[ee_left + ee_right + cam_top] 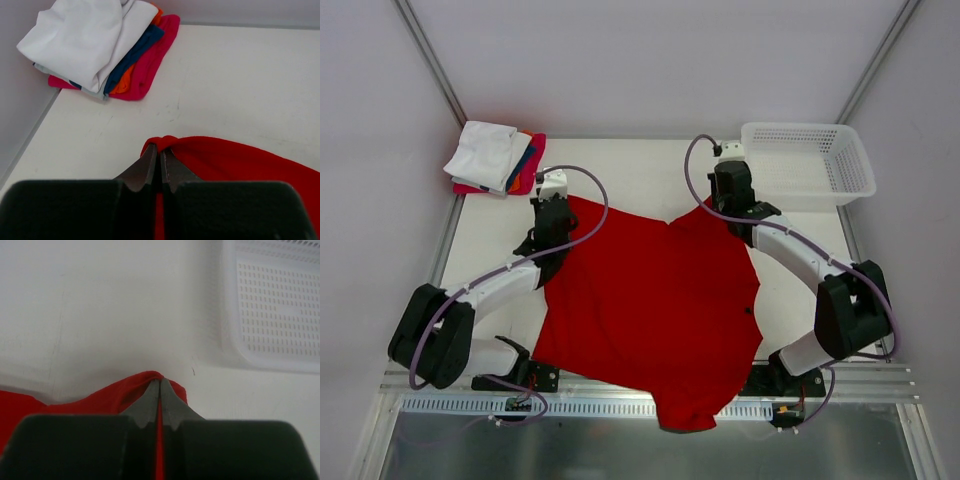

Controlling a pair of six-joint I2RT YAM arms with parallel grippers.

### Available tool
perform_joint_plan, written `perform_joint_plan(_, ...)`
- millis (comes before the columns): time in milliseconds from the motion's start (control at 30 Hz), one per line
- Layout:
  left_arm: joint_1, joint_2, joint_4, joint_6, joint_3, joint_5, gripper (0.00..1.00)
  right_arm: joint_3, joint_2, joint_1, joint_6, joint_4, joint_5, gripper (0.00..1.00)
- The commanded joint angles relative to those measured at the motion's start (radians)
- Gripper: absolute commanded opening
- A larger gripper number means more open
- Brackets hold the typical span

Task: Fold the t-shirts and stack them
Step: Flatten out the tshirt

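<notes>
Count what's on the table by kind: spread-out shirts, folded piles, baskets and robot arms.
Spread-out red shirt: 1
Folded pile: 1
Basket: 1
Robot arms, left arm and right arm: 2
Total: 5

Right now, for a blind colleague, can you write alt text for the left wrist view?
The left pincer is shut on a bunched edge of the red shirt, holding it above the white table. Beyond it, upper left, sits a stack of folded shirts: white on top, blue, orange and pink-red beneath.
</notes>
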Motion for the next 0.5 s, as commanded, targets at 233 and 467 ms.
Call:
perform_joint_plan(233,0.206,0.217,0.013,-0.090,0.108,0.085,0.00,0.237,0.168,-0.029,-0.104,0.064,0.063,0.00)
perform_joint_plan(467,0.237,0.344,-0.036,-0.050,0.229,0.111,0.00,0.328,0.280,-0.044,-0.135,0.067,0.061,0.00)
